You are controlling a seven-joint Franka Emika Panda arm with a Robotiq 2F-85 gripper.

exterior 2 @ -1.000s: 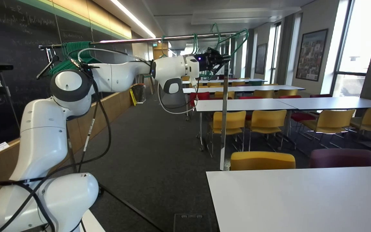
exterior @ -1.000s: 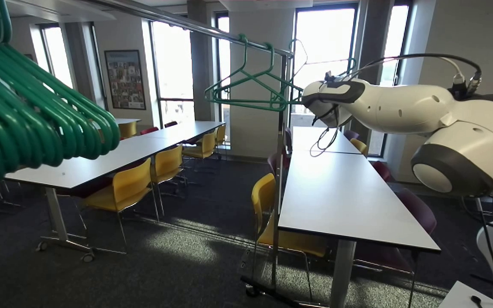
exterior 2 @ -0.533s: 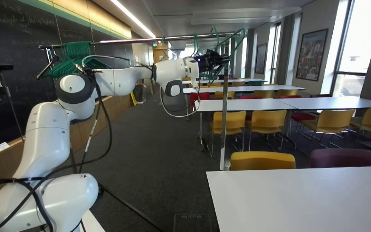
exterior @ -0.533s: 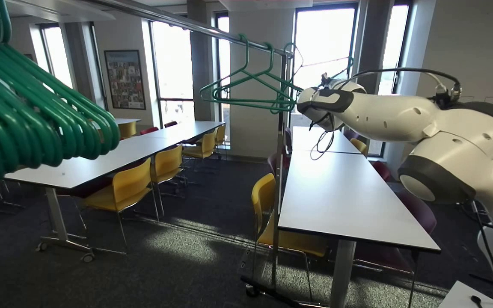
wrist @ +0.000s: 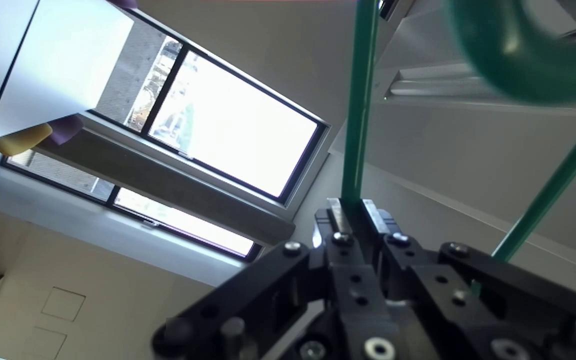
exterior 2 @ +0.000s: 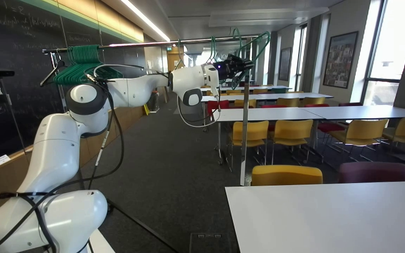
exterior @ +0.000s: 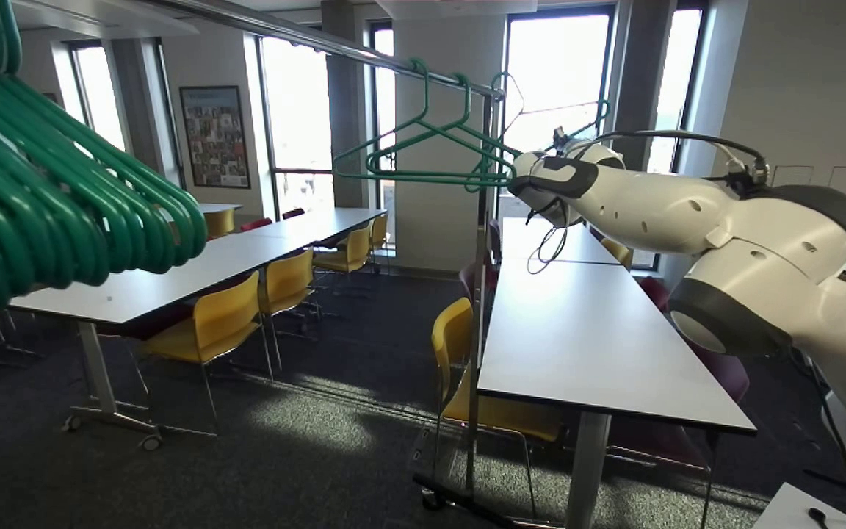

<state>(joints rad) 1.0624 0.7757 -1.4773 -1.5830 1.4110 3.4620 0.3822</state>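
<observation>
- the robot arm [exterior 2: 53, 144] leans up from the lower left of an exterior view and bends at its elbow joint [exterior 2: 86, 98], which sits below the clothes rail [exterior 2: 135, 44].
- past the elbow joint, the forearm [exterior 2: 137, 91] runs almost level, lower than the clothes rail.
- at its end the wrist [exterior 2: 188, 82] bends, so the gripper [wrist: 356, 212] points roughly sideways, toward the tall windows [exterior 2: 396, 45].
- the gripper's jaws stand narrow, pinching the straight bar of a green plastic hanger [wrist: 358, 110].
- that hanger sits tilted near the end of the clothes rail in both exterior views; whether the two touch cannot be told.
- two more hangers [exterior: 430, 176] hang from the clothes rail near the wrist.
- a tight bunch of hangers [exterior: 63, 198] hangs farther along, well apart from the gripper.
</observation>
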